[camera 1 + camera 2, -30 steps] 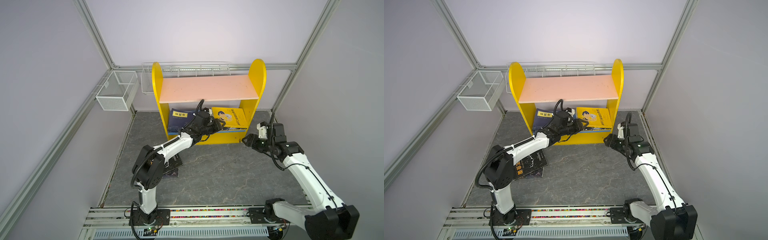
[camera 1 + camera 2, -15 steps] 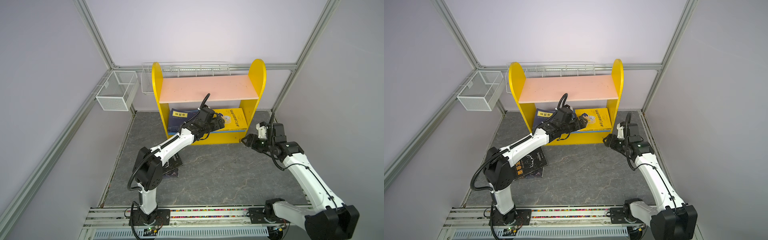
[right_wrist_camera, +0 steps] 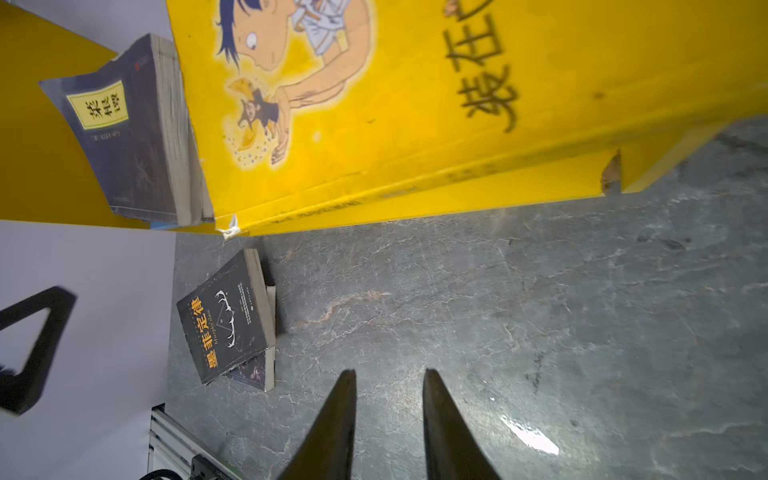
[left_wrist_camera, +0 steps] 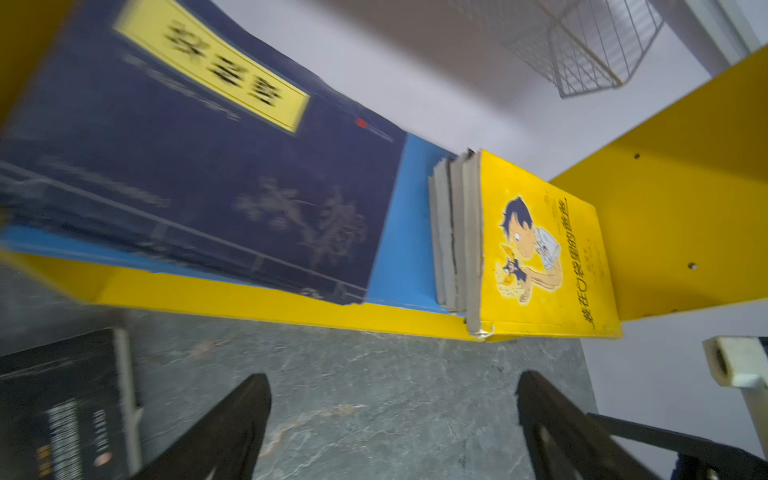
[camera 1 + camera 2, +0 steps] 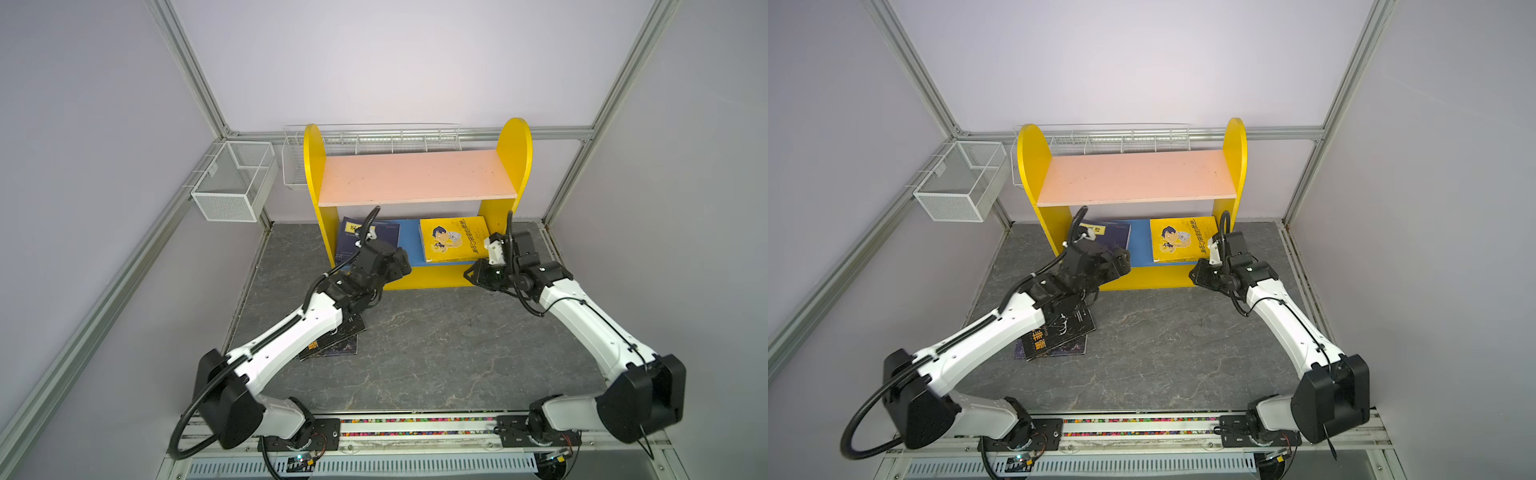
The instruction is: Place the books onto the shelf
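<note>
Shelf (image 5: pixel 515 141) ahead of both pincers; navy book (image 4: pixel 187 166) and yellow book (image 4: pixel 540 249) lie flat on its blue board (image 4: pixel 403 232); left pincer (image 4: pixel 392 376) spread wide, empty, just short of the shelf front; right pincer (image 3: pixel 390 372) narrowed to a slit, pinching nothing; dark pair (image 3: pixel 226 320) stacked on the floor (image 3: pixel 498 311) behind the left pincer, under that arm (image 5: pixel 291 336); those look light, floppy, slick-covered; I'd take the top one at its stiffer spine edge, jaws across the thickness.

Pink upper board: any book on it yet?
No, the pink upper board is bare in a top view; the yellow book and navy book lie on the blue lower board.
</note>
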`<state>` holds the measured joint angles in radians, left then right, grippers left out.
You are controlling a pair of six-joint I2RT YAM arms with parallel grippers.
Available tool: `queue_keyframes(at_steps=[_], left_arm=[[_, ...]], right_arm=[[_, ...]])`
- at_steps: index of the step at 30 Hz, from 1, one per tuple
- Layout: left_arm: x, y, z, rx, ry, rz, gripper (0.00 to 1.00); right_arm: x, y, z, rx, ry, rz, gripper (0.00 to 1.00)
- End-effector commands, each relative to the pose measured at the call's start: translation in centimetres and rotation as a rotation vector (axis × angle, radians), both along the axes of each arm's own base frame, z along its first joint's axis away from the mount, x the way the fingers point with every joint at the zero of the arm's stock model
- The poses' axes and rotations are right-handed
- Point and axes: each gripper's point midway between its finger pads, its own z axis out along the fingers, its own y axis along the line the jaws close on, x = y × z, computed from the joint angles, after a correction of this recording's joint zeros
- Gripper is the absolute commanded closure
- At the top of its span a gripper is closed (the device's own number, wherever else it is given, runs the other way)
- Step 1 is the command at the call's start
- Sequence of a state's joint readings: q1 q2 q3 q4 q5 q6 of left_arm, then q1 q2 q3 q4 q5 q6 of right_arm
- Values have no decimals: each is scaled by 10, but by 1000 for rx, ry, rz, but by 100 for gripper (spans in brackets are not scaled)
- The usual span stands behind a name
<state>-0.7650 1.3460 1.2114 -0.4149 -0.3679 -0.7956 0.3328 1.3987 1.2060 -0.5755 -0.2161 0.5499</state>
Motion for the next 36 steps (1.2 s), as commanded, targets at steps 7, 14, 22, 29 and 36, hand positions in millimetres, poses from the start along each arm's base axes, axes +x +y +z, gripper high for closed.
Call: queue_keyframes(at_steps=[7, 14, 22, 29, 36], left_arm=[[-63, 173, -77, 51, 236, 435, 4], [-102, 216, -134, -70, 402, 518, 4], [-114, 223, -160, -58, 464, 521, 4], [-118, 225, -169, -67, 480, 536, 4], [-120, 224, -184, -109, 505, 556, 4]], right_arm=[[43, 25, -5, -4, -25, -5, 73], [60, 27, -11, -34, -20, -5, 73], [74, 23, -11, -68, -47, -23, 73], [80, 5, -7, -158, -82, -65, 72], [71, 2, 5, -204, -137, -21, 71]])
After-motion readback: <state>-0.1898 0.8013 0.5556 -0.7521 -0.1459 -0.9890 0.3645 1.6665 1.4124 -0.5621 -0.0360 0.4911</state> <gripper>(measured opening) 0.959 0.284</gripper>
